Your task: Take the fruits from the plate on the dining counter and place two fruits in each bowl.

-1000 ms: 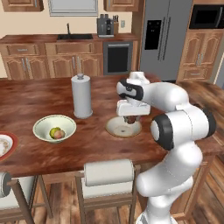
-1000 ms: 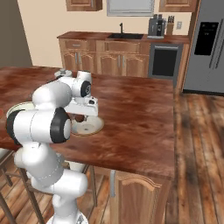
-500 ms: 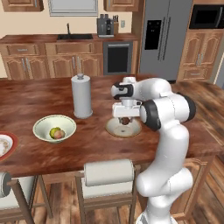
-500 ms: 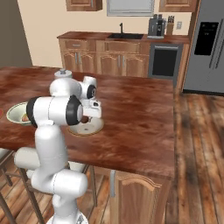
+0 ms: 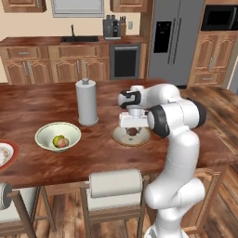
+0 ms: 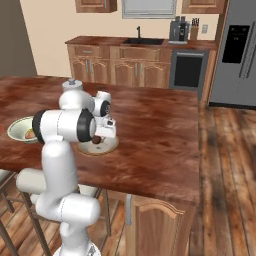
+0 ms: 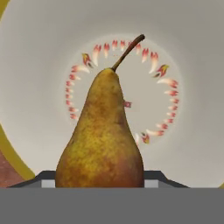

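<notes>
A firm, smooth brown pear (image 7: 103, 135) was held closed in the gripper (image 5: 133, 126) by its broad belly, above the tan-rimmed bowl (image 5: 122, 138) near the desk's front edge.

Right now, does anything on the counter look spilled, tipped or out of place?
Nothing stands out. The paper towel roll stands upright, two fruits sit in the cream bowl, and the tool holds a brown pear over the tan-rimmed bowl. No spills.
</notes>
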